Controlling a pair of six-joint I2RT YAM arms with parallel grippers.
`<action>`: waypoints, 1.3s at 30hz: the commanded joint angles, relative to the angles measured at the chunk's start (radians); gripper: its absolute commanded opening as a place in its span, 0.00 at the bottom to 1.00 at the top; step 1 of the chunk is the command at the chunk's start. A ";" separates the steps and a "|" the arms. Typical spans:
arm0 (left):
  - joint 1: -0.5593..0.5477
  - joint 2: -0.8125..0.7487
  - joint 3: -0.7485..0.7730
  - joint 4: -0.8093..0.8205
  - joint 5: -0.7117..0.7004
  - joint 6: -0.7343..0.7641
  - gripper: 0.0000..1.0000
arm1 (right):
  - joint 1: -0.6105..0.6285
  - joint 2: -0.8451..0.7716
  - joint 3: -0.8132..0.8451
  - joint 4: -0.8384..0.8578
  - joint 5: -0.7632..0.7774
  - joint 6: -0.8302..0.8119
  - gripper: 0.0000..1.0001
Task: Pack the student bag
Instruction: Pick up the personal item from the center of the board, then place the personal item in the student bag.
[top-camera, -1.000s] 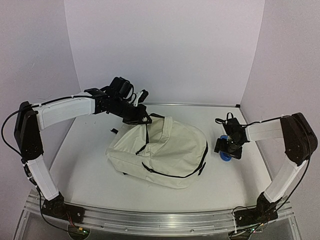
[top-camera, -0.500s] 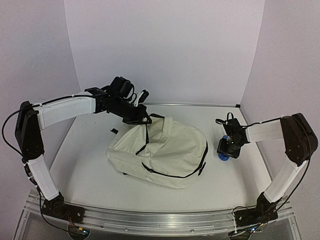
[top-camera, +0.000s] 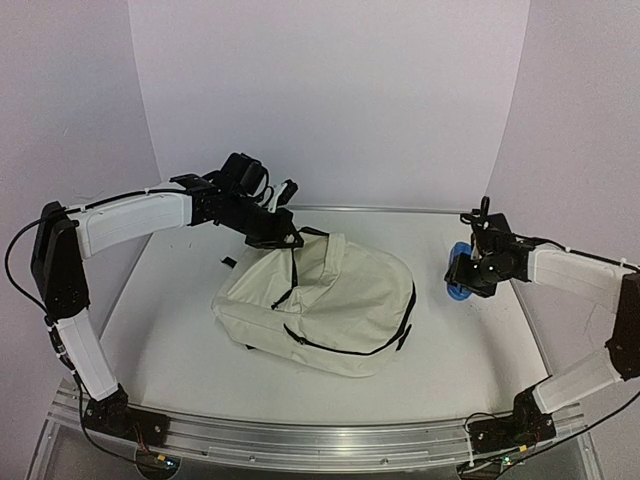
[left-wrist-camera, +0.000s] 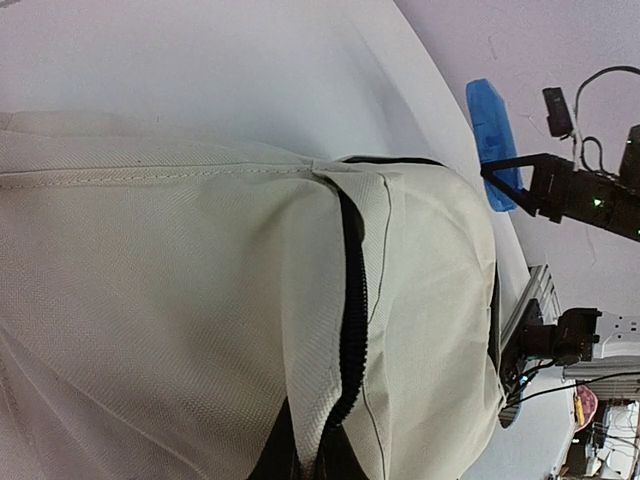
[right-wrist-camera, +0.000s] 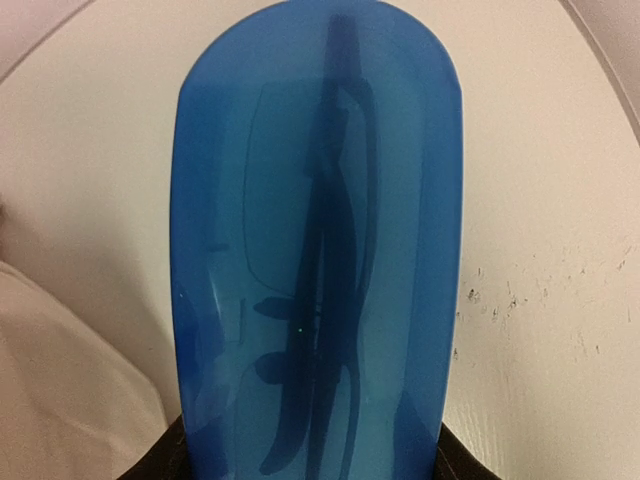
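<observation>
Table (top-camera: 170, 340): white, and it carries the bag.
Bag (top-camera: 330, 300): lies on its side mid-table, between the two arms.
Zipper (left-wrist-camera: 352, 290): black, and runs along the bag's curve under a fabric flap. Whether it is open here is unclear.
Right gripper (top-camera: 468, 272): clamped on the case, with a dark finger at either lower corner in the wrist view.
Case (right-wrist-camera: 315, 250): translucent blue, with a thin dark item inside that is possibly glasses. It is held on edge near the bag's right side and seems clear of the table. It is likely the next thing to go in.
Left gripper (top-camera: 283, 237): at the bag's far top edge, by the black strap. The wrist view shows cloth and, beyond it, the case, and the jaws are nearly closed. It is probably there to steady the bag or lift its mouth for the case.
</observation>
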 joint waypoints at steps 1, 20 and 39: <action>0.015 -0.002 0.063 0.034 0.009 0.005 0.00 | 0.013 -0.100 0.109 -0.100 -0.126 -0.057 0.50; 0.017 -0.023 0.030 0.073 0.029 -0.015 0.00 | 0.573 0.188 0.521 -0.166 -0.266 -0.003 0.49; 0.017 -0.011 0.043 0.059 0.128 0.037 0.00 | 0.591 0.577 0.840 -0.140 -0.160 0.044 0.56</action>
